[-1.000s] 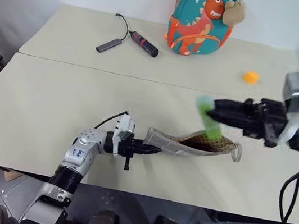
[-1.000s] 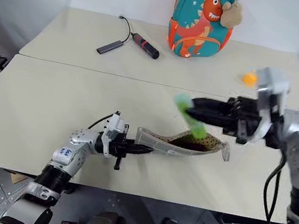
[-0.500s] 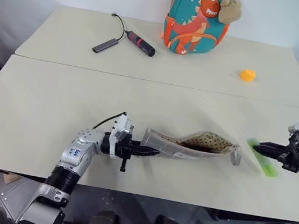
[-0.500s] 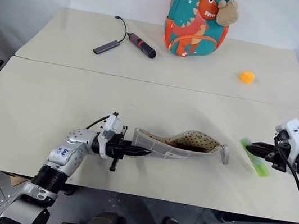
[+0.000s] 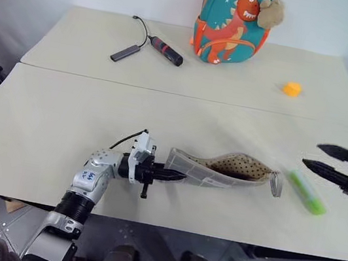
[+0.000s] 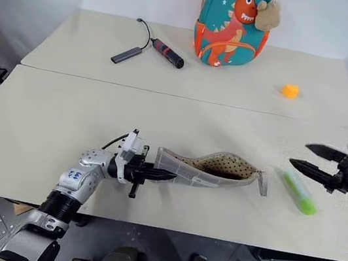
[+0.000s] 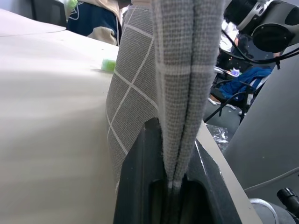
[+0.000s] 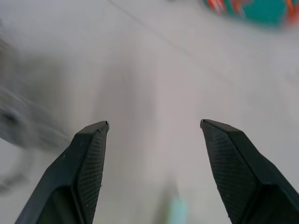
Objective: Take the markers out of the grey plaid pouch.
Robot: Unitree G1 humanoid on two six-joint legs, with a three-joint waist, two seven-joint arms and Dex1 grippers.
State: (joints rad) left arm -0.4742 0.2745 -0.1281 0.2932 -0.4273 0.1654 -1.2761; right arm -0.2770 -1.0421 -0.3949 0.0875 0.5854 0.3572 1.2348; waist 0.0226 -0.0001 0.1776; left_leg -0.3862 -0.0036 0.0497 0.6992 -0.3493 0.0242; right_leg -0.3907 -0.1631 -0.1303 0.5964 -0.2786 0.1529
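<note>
One lime green marker [image 5: 306,192] lies flat on the desk [image 5: 50,117], just past the open end of the grey plaid pouch [image 5: 221,170] and apart from it, on our right side. We see no other marker; the pouch's inside is too dark for us to tell whether anything is in it.

Our right gripper [image 5: 319,157] hangs above the desk near the green marker, its two black fingers [image 8: 88,158] spread wide with nothing between them; the jaws stand well open and empty. In the right wrist view we can make out a faint green smear low between the fingers, though it is too blurred to say more.

Our left gripper [image 5: 176,176] points toward the right, level with the desk, and its jaws are closed tight on the near end of the pouch. The left wrist view shows the grey fabric with its white grid lines pinched between the two fingers [image 7: 140,186]. The pouch lies lengthwise, its mouth gaping upward so that the dotted beige lining shows, with a cord loop [image 5: 276,182] at the far end.

On the farther desk stand a teal dinosaur backpack [image 5: 234,22], a small orange block [image 5: 292,89] and a red-and-black cabled stick [image 5: 165,50] beside a dark flat adapter [image 5: 126,53].
</note>
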